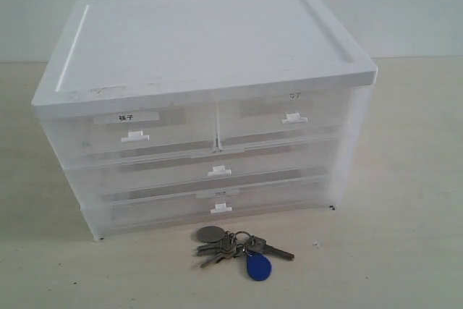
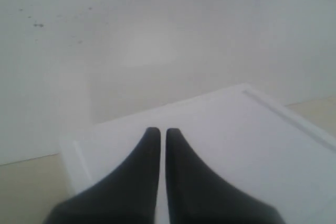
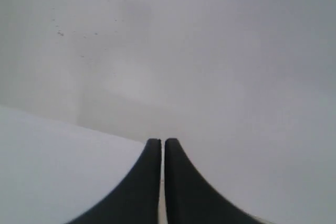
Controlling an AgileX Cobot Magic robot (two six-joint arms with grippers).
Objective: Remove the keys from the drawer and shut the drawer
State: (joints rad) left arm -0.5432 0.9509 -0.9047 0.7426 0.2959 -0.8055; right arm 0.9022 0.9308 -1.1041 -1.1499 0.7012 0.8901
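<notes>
Keys [image 1: 239, 245] lie on tabletop [image 1: 405, 236] just near of cabinet [image 1: 210, 41], drawer [image 1: 289, 124] apparently flush shut; left claw [image 2: 158, 132], above cabinet top, and right claw [image 3: 158, 142] both pressed together, empty.

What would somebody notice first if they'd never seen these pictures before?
The big white drawer cabinet fills the middle of the table, and all its drawers look shut. Right in front of it lies a bunch of keys with a bright blue fob. In the wrist views, the left gripper and right gripper are pinched shut on nothing, higher than the cabinet's white top.
</notes>
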